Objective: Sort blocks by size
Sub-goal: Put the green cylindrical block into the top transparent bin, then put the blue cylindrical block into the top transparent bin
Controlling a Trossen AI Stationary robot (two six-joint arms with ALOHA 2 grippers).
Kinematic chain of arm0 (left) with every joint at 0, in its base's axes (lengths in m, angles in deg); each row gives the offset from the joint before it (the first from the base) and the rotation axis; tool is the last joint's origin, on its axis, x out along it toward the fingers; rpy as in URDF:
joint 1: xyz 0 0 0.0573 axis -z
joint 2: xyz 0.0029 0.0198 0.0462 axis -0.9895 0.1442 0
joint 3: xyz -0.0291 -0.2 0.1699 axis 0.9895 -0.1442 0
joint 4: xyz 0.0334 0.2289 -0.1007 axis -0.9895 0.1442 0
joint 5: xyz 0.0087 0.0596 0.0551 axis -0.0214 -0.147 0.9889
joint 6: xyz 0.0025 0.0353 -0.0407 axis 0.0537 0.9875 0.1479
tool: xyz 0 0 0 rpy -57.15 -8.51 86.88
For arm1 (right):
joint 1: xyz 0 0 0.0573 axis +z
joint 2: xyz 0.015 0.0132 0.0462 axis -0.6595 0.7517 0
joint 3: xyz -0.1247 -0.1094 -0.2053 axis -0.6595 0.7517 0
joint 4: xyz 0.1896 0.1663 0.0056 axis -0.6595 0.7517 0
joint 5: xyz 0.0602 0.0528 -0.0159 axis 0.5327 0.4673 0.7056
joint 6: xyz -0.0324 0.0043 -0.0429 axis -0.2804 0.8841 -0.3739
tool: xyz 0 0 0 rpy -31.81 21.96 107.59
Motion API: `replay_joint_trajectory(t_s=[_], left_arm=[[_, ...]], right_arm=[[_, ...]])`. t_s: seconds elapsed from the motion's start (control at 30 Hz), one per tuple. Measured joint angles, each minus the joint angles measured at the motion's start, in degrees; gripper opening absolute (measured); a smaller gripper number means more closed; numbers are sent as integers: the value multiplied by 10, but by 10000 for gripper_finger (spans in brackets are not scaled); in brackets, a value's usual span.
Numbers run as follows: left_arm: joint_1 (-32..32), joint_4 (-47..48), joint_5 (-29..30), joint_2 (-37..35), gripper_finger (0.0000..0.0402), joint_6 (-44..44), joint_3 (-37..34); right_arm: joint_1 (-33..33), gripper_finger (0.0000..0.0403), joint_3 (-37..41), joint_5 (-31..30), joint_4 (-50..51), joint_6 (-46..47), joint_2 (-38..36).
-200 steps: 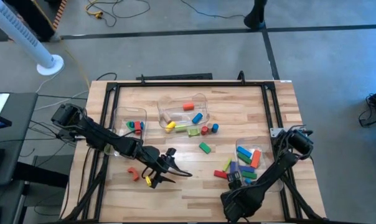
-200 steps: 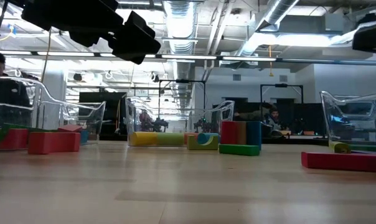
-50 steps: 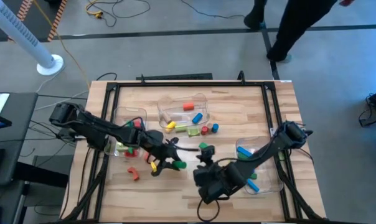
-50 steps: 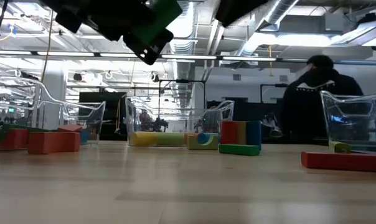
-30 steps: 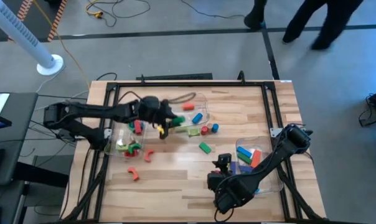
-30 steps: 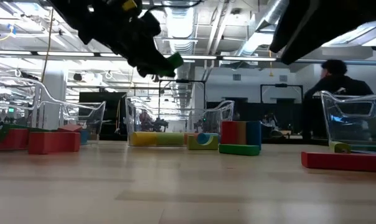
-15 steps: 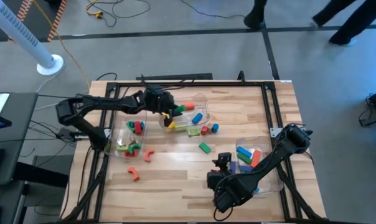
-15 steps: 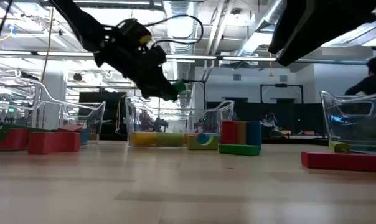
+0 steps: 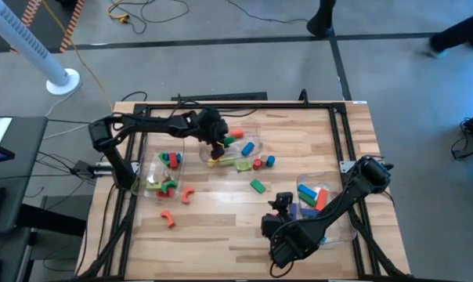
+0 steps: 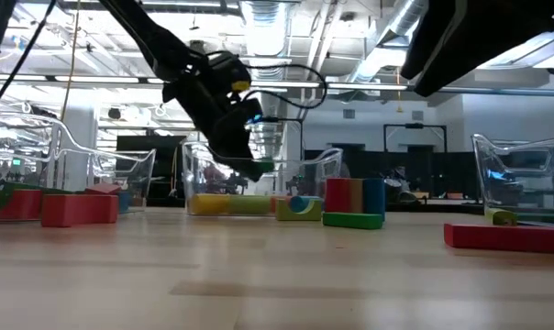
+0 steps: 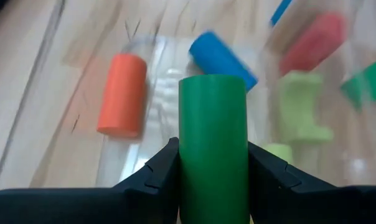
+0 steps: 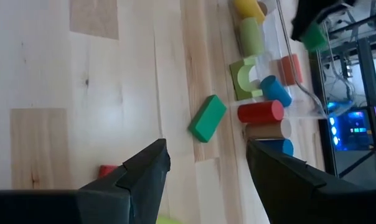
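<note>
Left gripper (image 11: 213, 163) clamps green cylinder (image 11: 213, 143) upright between fingers, long axis along them; middle bin (image 9: 254, 125) directly beneath fingertips. Right gripper (image 12: 203, 163) wide, empty, far off

We see a cylinder (image 11: 213, 143) clamped between the left gripper's (image 11: 210, 171) fingers (image 11: 160, 177), poised above the middle bin (image 9: 256, 125). Beyond those fingertips, two more cylinders (image 11: 121, 93) lie inside that bin, one to each side of the held one. Ahead of the right gripper's (image 12: 203, 165) spread fingers (image 12: 144, 171) a flat block (image 12: 207, 117) lies on the table (image 9: 221, 235), with an arch (image 12: 246, 77) and further cylinders (image 12: 260, 112) past it.
</note>
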Motion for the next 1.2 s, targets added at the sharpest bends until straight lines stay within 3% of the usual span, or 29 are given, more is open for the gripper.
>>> replay_joint_trajectory(t_s=[0.83,1.2], left_arm=[[0,39,11,2,138,18,3],[0,40,11,-1,196,18,4]], right_arm=[[12,255,0,0,29,58,0],[12,255,0,0,41,72,0]])
